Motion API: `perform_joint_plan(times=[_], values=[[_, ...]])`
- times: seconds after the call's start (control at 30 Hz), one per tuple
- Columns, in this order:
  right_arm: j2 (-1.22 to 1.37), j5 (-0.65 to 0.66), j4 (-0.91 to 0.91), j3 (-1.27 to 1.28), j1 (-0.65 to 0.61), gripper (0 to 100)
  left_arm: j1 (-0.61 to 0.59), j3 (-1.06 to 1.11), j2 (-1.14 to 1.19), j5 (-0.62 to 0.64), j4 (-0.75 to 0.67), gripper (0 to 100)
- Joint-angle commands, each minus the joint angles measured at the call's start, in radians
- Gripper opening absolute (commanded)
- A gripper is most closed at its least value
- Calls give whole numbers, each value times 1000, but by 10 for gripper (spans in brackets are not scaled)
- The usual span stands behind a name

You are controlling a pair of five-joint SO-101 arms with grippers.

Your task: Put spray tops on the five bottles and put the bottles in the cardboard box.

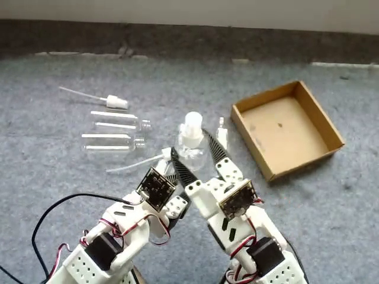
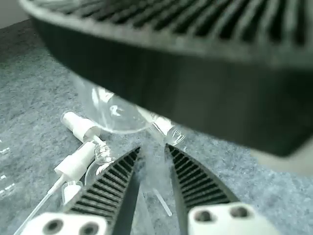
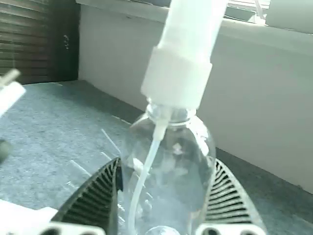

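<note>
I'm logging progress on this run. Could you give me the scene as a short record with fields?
held bottle: upright, fitted spray top on it
right gripper: shut on held bottle
left gripper: open, close to held bottle
cardboard box: empty
far bottle, near bottle: lying flat, uncapped
far spray top, near spray top: loose on the carpet

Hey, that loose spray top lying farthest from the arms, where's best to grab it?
Probably grip the spray top by its stubby white head, straight down from above, closing across it. It lies flat, and its thin tube looks too slender to pinch.
</note>
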Motion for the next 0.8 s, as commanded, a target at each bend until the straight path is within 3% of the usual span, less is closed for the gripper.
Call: perform_joint_plan(times=[0.0, 0.17, 0.3, 0.5, 0.77], values=[[-18, 9, -30, -56, -81, 92, 21, -2, -7, 9, -63, 38], [-18, 9, -30, 13, -113, 92, 18, -5, -7, 9, -64, 38], [-19, 5, -30, 61, -114, 92, -54, -4, -7, 9, -66, 38], [-19, -206, -15, 65, -114, 92, -143, 39, -2, 9, -216, 38], [-19, -209, 48, 65, -113, 92, -228, 38, -5, 9, -229, 38]])
